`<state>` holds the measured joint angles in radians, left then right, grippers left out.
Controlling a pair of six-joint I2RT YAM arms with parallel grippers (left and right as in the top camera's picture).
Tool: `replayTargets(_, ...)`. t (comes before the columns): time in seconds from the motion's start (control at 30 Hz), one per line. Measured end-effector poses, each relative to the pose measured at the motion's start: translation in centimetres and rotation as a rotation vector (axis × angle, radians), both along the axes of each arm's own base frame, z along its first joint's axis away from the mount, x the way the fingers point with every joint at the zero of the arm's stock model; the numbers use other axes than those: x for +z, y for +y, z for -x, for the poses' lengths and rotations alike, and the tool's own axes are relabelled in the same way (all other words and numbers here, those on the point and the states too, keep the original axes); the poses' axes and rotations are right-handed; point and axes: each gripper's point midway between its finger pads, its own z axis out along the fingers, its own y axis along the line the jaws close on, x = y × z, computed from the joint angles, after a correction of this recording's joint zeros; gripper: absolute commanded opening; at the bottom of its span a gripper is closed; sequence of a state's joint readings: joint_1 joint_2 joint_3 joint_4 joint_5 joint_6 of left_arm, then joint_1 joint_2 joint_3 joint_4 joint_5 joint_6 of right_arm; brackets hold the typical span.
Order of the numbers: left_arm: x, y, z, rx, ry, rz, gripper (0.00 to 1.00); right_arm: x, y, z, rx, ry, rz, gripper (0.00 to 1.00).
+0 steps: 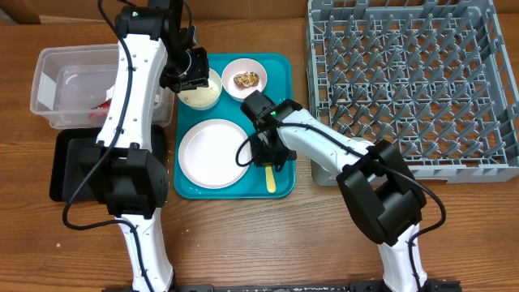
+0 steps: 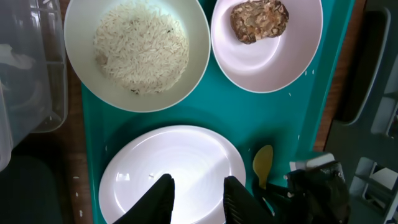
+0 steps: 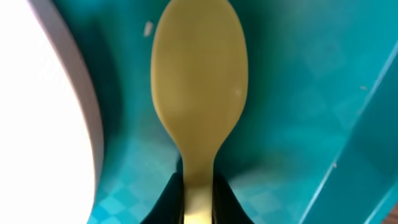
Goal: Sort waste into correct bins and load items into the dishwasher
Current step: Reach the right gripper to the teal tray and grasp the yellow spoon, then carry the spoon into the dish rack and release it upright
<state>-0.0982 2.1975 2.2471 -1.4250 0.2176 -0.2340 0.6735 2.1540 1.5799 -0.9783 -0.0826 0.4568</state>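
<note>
Teal tray (image 1: 280,101), centre of the table: holds three dishes and one spoon. Rice bowl (image 2: 74,37), far left of the tray, has loose rice (image 2: 140,46) heaped in it. Crumb bowl (image 2: 261,71), far right, just beside the first, holds a brown nutty clump (image 2: 260,18). Plate (image 1: 213,153), near left, is bare. Spoon (image 3: 199,99), pale yellow, sits just right of the plate with its handle toward the tray's near edge; I cannot tell whether it rests on the tray floor or sits slightly off it. Right gripper (image 3: 199,202): closed tight, both fingers (image 3: 165,202) pinching the spoon's handle. Left gripper (image 2: 196,199): fingers (image 2: 158,199) a little apart with nothing between them, hanging over the tray's left half above the dishes. Tub (image 1: 49,61), clear, stands left of the tray, with a scrap of red inside beside the left arm. Black tray (image 1: 61,174) lies in front of the tub. Rack (image 1: 405,167), grey and pegged, stands at the far right, well apart from the spoon.
</note>
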Motion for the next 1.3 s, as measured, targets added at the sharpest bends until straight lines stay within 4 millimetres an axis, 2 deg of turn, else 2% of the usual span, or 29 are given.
replayTargets(0.17,0.0,0.0,0.0,0.001,0.000,-0.003,0.30,0.8,-1.0,0.2,-0.021,0.052,0.030,0.04)
replayTargets(0.37,0.0,0.0,0.0,0.001,-0.001,-0.003,0.31,5.0,-1.9,-2.7,-0.051,0.013,-0.001,0.04)
replayTargets(0.5,0.0,0.1,0.0,0.001,-0.001,-0.005,0.31,10.2,-2.8,-5.1,-0.068,-0.091,-0.045,0.04)
replayTargets(0.57,0.0,0.1,0.0,0.001,-0.001,-0.006,0.32,13.5,-3.8,-6.7,-0.078,-0.183,-0.072,0.04)
replayTargets(0.67,0.0,0.1,0.0,0.001,-0.001,-0.006,0.34,17.2,-6.4,-8.6,-0.091,-0.296,-0.078,0.04)
replayTargets(0.73,0.0,0.1,0.0,0.001,-0.001,-0.006,0.35,18.7,-8.9,-9.9,-0.100,-0.352,-0.052,0.04)
replayTargets(0.8,0.0,0.1,0.0,0.001,-0.001,-0.006,0.35,19.0,-11.6,-11.2,-0.111,-0.384,-0.017,0.04)
replayTargets(0.87,0.0,0.1,0.0,0.001,-0.001,-0.006,0.35,18.4,-14.4,-12.5,-0.128,-0.402,0.022,0.04)
replayTargets(1.03,0.0,0.1,0.0,0.001,-0.002,-0.005,0.35,16.3,-19.2,-14.4,-0.165,-0.403,0.080,0.04)
replayTargets(1.07,0.0,0.1,-0.1,0.001,-0.004,-0.005,0.36,16.0,-19.8,-14.7,-0.161,-0.404,0.086,0.07)
replayTargets(1.1,0.0,0.1,-0.2,0.001,-0.008,-0.005,0.36,15.7,-20.1,-14.9,-0.153,-0.406,0.088,0.20)
replayTargets(1.13,0.0,0.1,-0.3,0.001,-0.013,-0.004,0.36,15.5,-20.4,-15.1,-0.141,-0.404,0.086,0.41)
replayTargets(1.17,0.1,0.1,-0.4,0.001,-0.015,-0.004,0.36,15.2,-20.6,-15.2,-0.129,-0.402,0.085,0.51)
replayTargets(1.27,0.1,0.0,-0.5,0.001,-0.022,-0.003,0.36,14.9,-20.4,-15.4,-0.084,-0.403,0.075,0.65)
replayTargets(1.3,0.1,0.0,-0.5,-0.001,-0.024,-0.003,0.36,14.9,-20.2,-15.5,-0.076,-0.408,0.068,0.66)
